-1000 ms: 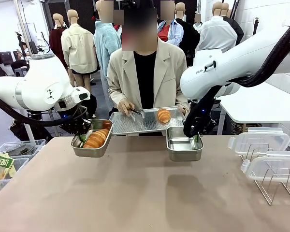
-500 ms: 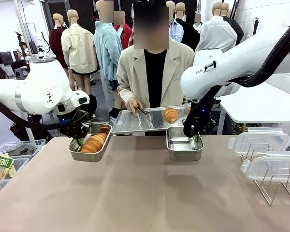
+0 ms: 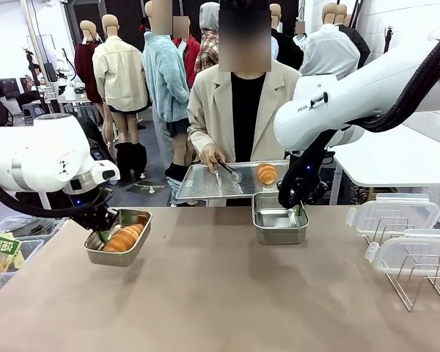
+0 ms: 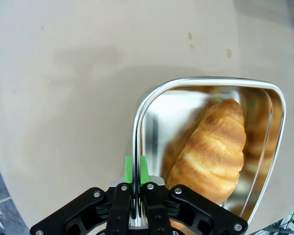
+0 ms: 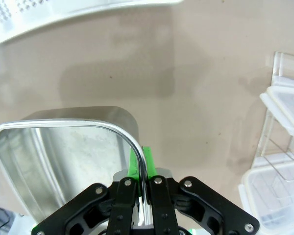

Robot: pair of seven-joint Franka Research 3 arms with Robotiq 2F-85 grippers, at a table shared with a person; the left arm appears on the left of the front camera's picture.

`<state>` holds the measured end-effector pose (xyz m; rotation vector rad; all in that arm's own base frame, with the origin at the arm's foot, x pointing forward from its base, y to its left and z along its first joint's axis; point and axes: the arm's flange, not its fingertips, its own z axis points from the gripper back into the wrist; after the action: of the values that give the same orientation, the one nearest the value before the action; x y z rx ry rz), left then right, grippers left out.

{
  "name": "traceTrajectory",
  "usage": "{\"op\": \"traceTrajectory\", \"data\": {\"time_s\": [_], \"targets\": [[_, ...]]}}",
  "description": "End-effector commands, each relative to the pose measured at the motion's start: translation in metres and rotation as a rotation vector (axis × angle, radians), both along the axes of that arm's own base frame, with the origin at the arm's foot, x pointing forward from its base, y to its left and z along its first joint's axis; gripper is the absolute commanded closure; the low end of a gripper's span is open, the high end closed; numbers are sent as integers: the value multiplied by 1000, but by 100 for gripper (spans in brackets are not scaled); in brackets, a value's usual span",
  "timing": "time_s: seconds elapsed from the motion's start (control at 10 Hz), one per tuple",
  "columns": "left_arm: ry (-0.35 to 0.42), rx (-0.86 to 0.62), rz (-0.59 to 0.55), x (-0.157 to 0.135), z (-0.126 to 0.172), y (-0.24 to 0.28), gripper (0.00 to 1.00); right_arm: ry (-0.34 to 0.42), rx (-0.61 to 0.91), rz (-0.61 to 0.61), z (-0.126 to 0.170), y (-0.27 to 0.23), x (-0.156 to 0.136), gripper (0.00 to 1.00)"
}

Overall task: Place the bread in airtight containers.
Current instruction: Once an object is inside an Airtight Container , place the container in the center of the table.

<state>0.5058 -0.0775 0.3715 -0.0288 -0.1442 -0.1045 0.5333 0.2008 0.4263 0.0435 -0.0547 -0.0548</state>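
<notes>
A steel tin (image 3: 136, 217) at the table's left holds one golden ridged bread roll (image 3: 123, 238). My left gripper (image 3: 103, 233) is shut on that tin's near-left rim; in the left wrist view its green pads (image 4: 129, 167) pinch the rim of the tin (image 4: 138, 110) beside the roll (image 4: 211, 149). A second tin (image 3: 279, 218), empty, sits near the far edge, and my right gripper (image 3: 297, 209) is shut on its right rim, as the right wrist view confirms (image 5: 140, 159). The second roll (image 3: 267, 174) lies on the person's perforated tray (image 3: 205, 183).
The person stands across the table, holding the tray and a pair of tongs (image 3: 227, 172). Clear plastic lids (image 3: 393, 213) lean in a wire rack (image 3: 418, 282) at the right. A bin with packets (image 3: 4, 253) sits off the table's left edge.
My left arm has carried the tin with the roll leftward and nearer to me. The person and the tray have shifted right. My right arm has stayed still.
</notes>
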Motion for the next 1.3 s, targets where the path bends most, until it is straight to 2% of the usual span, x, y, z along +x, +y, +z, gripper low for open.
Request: {"op": "traceTrajectory", "data": {"time_s": [0.0, 0.2, 0.4, 0.8, 1.1, 1.2], "targets": [[-5, -41, 22, 16, -18, 4, 100, -15, 3, -1, 1, -1, -3, 100], [-20, -57, 53, 24, -44, 13, 100, -15, 3, -1, 1, -1, -3, 100], [-69, -135, 100, 30, -61, 28, 100, -15, 3, -1, 1, -1, -3, 100], [-15, -103, 104, 47, -78, 35, 98, -15, 3, -1, 1, -1, -3, 100], [-30, -81, 74, 44, -61, 32, 40, -15, 3, -1, 1, -1, -3, 100], [-35, -93, 43, 40, -45, 33, 20, -15, 3, -1, 1, -1, -3, 100]]}}
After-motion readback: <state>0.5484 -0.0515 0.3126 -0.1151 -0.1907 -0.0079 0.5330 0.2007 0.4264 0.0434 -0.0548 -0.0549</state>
